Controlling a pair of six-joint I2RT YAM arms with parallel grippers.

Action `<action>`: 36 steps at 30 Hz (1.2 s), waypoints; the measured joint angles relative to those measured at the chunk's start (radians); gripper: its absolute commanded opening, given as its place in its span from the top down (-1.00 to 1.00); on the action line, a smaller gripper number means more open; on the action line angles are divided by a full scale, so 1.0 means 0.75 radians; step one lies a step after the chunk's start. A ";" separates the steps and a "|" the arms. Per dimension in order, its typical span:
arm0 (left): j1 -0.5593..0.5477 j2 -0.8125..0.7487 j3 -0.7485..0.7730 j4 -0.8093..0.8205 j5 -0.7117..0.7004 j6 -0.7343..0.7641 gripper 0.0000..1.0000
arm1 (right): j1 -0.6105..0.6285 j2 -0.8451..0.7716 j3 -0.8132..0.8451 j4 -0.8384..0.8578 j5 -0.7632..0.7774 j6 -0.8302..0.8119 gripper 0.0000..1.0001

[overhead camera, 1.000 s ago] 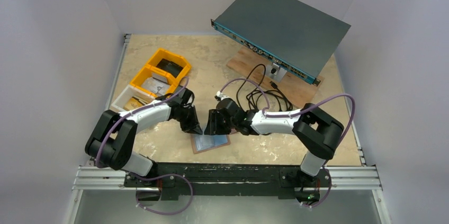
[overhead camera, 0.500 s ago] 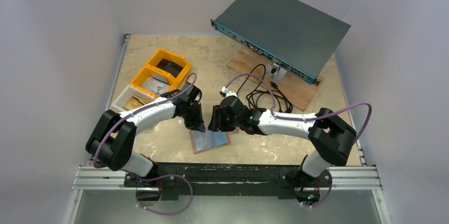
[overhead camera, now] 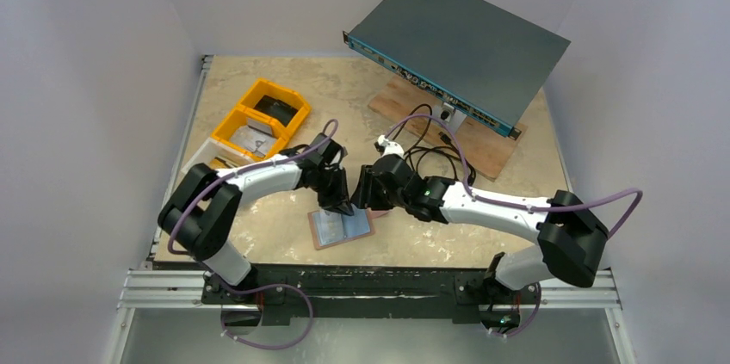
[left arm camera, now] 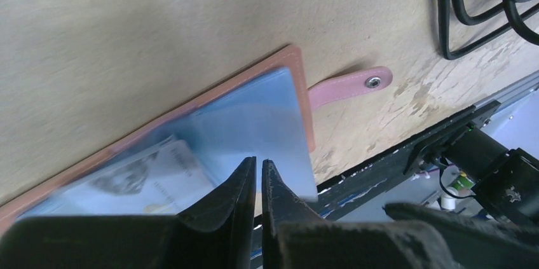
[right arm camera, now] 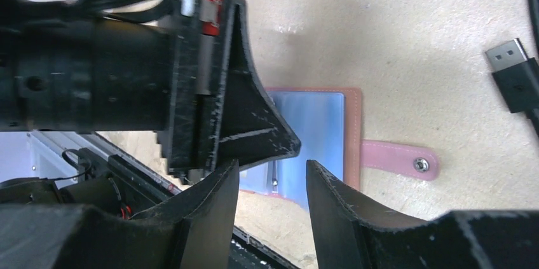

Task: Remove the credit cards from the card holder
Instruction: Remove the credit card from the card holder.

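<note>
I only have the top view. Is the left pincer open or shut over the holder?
Observer: Left wrist view: the left pincer is shut, its tips over the holder's blue inside.
Operator: And the right one?
Observer: Right wrist view: the right pincer is open, holding nothing.
Operator: Any card inside?
Observer: A pale printed card shows inside the holder, beside the left tips. Its print is blurred.

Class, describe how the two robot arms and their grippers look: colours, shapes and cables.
Both the left arm and right arm have white links between chunky black joints, with a purple cable looping along each. The left gripper and right gripper have matte black wedge-shaped fingers, scuffed with pale scratches.
</note>
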 measured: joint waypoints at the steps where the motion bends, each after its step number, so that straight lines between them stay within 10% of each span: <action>1: -0.011 0.031 0.006 0.020 0.015 -0.011 0.83 | 0.000 -0.010 -0.003 -0.004 0.011 0.001 0.13; 36: 0.138 -0.310 -0.189 -0.198 -0.243 -0.015 0.84 | -0.079 0.391 -0.046 0.451 -0.475 0.026 0.16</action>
